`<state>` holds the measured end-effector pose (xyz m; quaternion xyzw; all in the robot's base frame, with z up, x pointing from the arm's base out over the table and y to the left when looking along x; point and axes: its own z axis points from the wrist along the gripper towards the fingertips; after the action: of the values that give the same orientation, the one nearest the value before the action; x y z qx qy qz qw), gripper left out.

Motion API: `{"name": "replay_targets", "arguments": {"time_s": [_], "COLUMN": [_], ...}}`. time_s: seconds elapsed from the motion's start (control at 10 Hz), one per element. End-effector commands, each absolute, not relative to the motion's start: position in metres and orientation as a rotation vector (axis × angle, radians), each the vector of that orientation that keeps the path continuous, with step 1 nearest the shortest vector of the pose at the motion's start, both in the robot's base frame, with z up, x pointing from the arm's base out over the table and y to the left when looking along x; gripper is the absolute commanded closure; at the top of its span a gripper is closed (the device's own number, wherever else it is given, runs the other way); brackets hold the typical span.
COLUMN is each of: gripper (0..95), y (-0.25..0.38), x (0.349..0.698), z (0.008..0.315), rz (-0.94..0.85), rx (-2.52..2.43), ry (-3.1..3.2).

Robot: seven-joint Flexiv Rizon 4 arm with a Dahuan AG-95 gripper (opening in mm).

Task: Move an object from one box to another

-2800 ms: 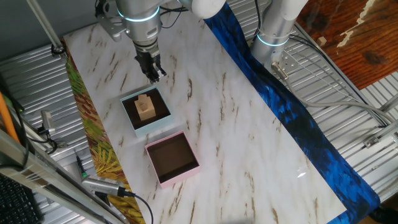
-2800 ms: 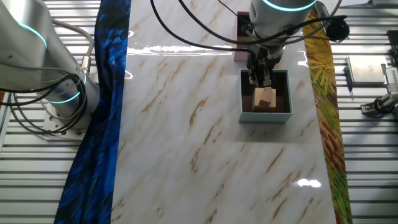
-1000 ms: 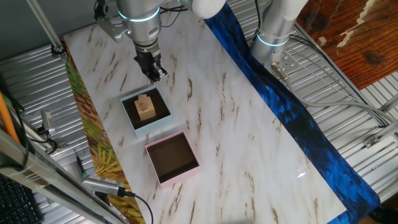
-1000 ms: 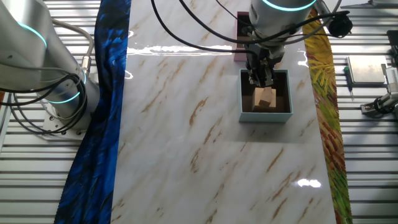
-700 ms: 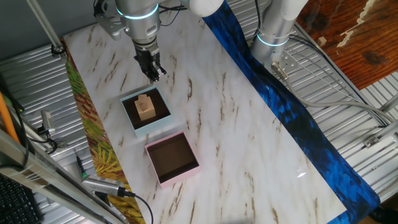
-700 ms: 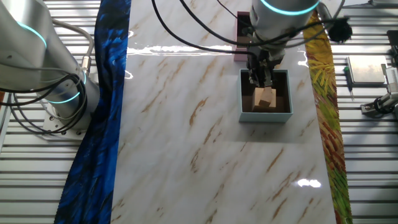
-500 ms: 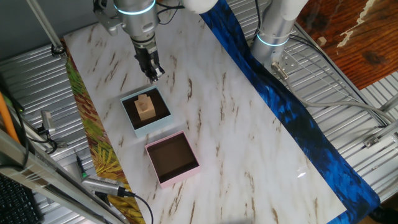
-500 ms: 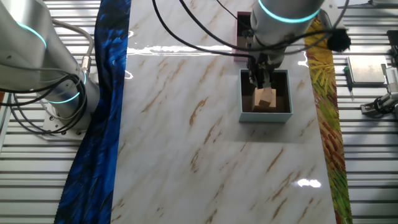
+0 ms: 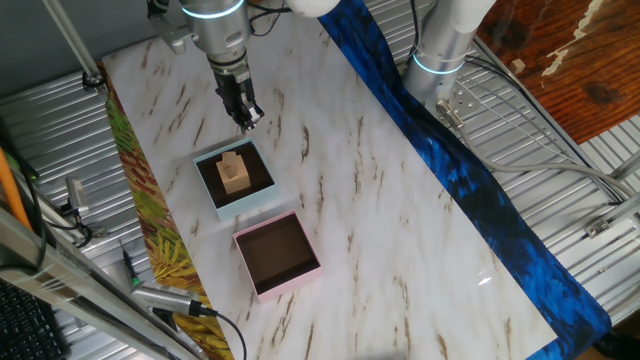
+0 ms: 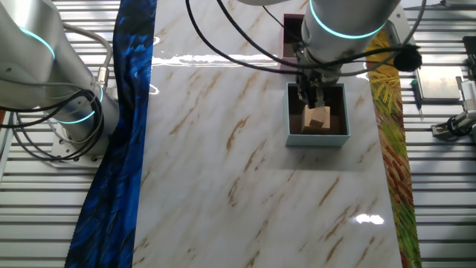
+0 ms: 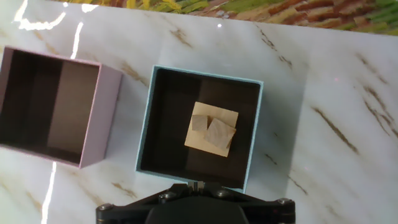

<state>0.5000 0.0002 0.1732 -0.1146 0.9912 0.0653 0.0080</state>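
The light-blue box (image 9: 246, 203) holds a pale wooden block (image 9: 234, 174) made of stacked pieces. It also shows in the other fixed view (image 10: 317, 139) and the hand view (image 11: 144, 130), with the block (image 11: 211, 134) in its middle. The pink box (image 9: 291, 282) stands empty beside it (image 11: 107, 118); in the other fixed view it (image 10: 287, 37) is mostly hidden behind the arm. My gripper (image 9: 246, 115) hangs above the far edge of the light-blue box (image 10: 309, 95), shut and empty. In the hand view only its closed base (image 11: 196, 185) shows.
A blue cloth strip (image 9: 470, 180) runs along one side of the marble table, with a second arm's base (image 9: 440, 45) beyond it. A leaf-patterned strip (image 9: 150, 230) borders the other side, with tools and cables (image 9: 160, 300) past it.
The gripper has stayed in place by the light-blue box. The block and both boxes have not moved.
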Motion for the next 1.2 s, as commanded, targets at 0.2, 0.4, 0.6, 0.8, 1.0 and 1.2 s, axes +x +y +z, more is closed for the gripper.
{"name": "replay_targets", "arguments": {"time_s": [0.2,0.4,0.6,0.8,1.0,1.2], "gripper": [95.0,95.0,95.0,95.0,95.0,95.0], "y": [0.0,0.0,-0.001,-0.007,-0.014,-0.024], "x": [0.5,0.501,0.51,0.532,0.549,0.562], "z": [0.175,0.176,0.179,0.182,0.18,0.172], "rz": [0.064,0.003,-0.01,-0.009,-0.002,0.0], "rx": [-1.185,-1.38,-1.539,-1.651,-1.716,-1.775], "ry": [2.905,2.827,2.746,2.674,2.629,2.586]}}
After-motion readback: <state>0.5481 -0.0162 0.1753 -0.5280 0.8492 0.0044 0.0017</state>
